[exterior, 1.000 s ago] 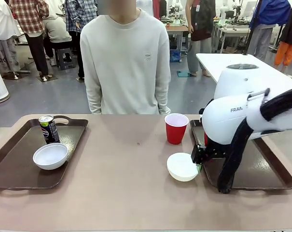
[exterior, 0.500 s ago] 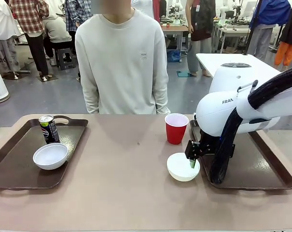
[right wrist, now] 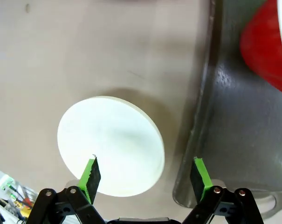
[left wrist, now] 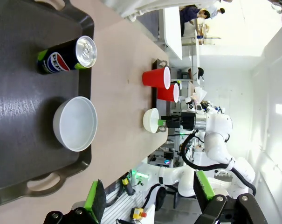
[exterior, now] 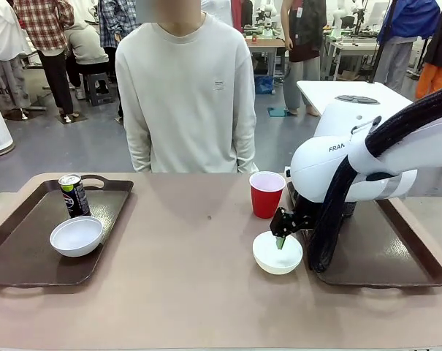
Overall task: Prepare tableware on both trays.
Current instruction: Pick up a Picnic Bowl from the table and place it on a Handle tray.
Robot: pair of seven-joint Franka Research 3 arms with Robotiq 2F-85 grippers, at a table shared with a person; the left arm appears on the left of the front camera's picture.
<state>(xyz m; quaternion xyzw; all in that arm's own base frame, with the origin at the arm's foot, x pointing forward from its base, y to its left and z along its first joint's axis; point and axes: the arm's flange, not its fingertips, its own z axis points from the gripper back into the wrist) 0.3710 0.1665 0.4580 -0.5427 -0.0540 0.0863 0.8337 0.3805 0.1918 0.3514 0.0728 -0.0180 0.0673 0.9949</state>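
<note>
In the front view the right gripper [exterior: 279, 240] has slid from the right tray's [exterior: 410, 252] near-left rim toward 9 o'clock. It now hangs over the loose bowl [exterior: 275, 259], which sits on bare table at 6 o'clock of a red cup [exterior: 267, 194]. The left tray [exterior: 23, 248] carries the Pepsi can [exterior: 74, 195] and the other bowl [exterior: 76, 235], both unmoved. In the left wrist view the left gripper [left wrist: 149, 196] has its fingers spread wide with nothing between them, off to the side of that tray; a second red cup [left wrist: 168, 92] stands beyond the first. In the right wrist view the right claw's fingers stand apart, one over the bowl's inside at 7 o'clock, one outside its rim at 5 o'clock by the tray edge, not yet pinching. This looks like lining up to take the rim and carry the bowl onto the right tray.
</note>
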